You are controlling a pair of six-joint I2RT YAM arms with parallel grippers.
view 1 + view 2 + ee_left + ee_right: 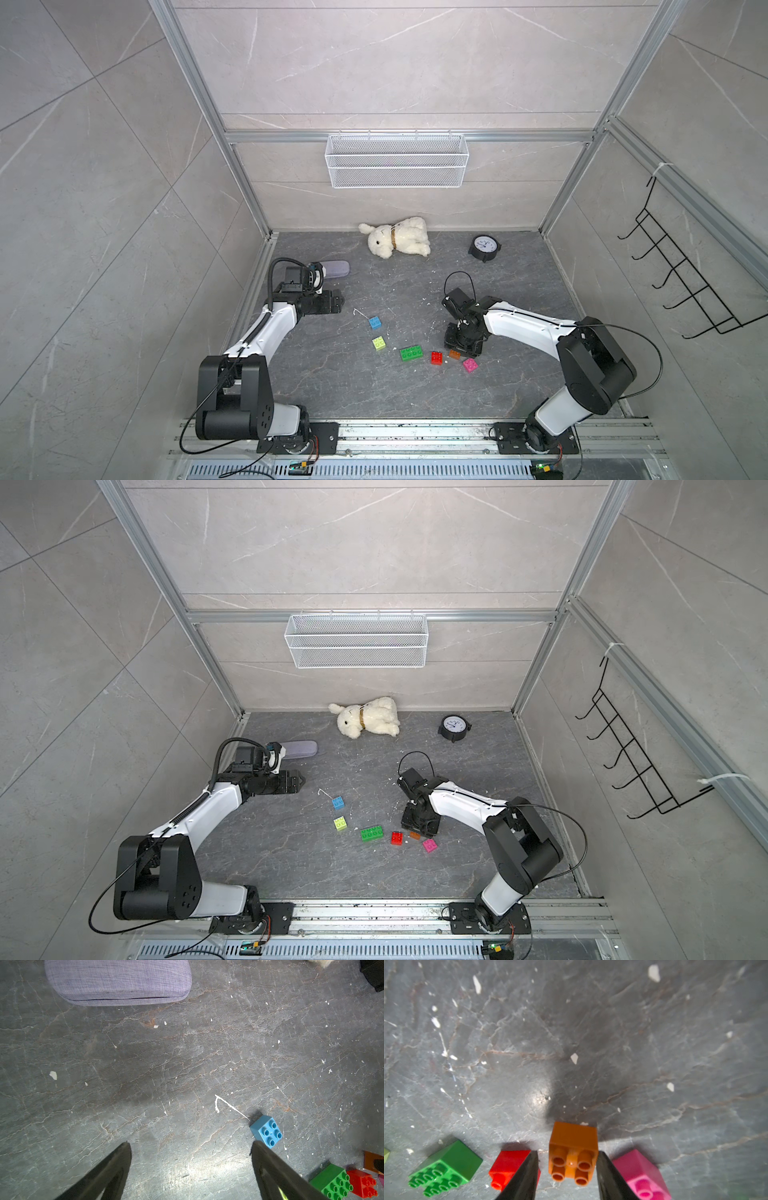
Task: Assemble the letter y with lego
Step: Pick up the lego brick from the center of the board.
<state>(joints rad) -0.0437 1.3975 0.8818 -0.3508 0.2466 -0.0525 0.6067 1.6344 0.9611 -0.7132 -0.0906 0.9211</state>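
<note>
1. The right gripper (568, 1152) stands over the orange brick (573, 1136) with its jaws parted just wider than the brick. A sliver of floor shows at one side, so nothing is gripped. The left gripper (191, 1144) hangs wide apart and empty near the blue brick (266, 1130).
2. The lego lies loose near mid-table, no two pieces joined: the yellow-green brick (378, 343), the green bar (411, 353), then the red brick (508, 1161) at the orange's 9 o'clock and the pink brick (637, 1165) at its 4 o'clock.
3. Both neighbours sit just beside the fingers (tight quarters). A finger could nudge red or pink, or an off-centre squeeze could twist the orange brick out.
4. The table (415, 395) is dark, veined and white-flecked, and looks smooth enough for bricks to skid. Pale tiled walls enclose it, with the plush rabbit (399, 237) at 12 o'clock and the clock (484, 247) at 1 o'clock.
</note>
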